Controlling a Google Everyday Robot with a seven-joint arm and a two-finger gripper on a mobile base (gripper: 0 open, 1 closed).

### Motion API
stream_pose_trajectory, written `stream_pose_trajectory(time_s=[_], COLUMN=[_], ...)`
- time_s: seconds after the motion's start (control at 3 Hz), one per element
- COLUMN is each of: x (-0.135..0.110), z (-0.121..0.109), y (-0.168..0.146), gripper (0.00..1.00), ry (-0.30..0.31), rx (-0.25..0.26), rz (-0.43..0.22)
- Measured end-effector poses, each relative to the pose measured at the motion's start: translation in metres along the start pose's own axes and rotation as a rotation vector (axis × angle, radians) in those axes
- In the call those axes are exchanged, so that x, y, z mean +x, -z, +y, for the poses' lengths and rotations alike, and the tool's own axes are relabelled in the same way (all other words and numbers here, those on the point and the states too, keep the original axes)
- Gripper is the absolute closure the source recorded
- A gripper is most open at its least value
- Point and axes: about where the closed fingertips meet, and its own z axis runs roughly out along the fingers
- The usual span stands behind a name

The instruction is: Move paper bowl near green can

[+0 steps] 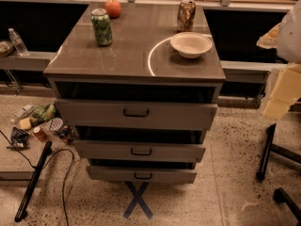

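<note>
The paper bowl (190,44) is cream-white and shallow. It sits upright on the right side of the cabinet top (136,55). The green can (101,27) stands upright at the top's left rear, well apart from the bowl. My gripper (280,92) shows as cream-coloured parts below a white arm section at the right edge of the view. It is off to the right of the cabinet, higher than the top, and touches neither the bowl nor the can.
A brownish-gold can (186,15) stands just behind the bowl. An orange-red fruit (113,7) sits behind the green can. All three cabinet drawers (136,113) are pulled out. Snacks and cables (40,126) litter the floor at the left. Chair legs (275,154) stand at the right.
</note>
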Motion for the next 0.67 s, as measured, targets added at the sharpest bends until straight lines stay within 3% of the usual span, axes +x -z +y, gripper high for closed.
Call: stream_pose_trajectory(time_s=[0.33,0.67], x=[-0.004,-0.004], z=[-0.003,-0.008], y=[0.000,-0.012], gripper=[0.00,0.00], ry=[0.009,-0.039], rx=[0.015,0.038], rz=[0.006,-0.009])
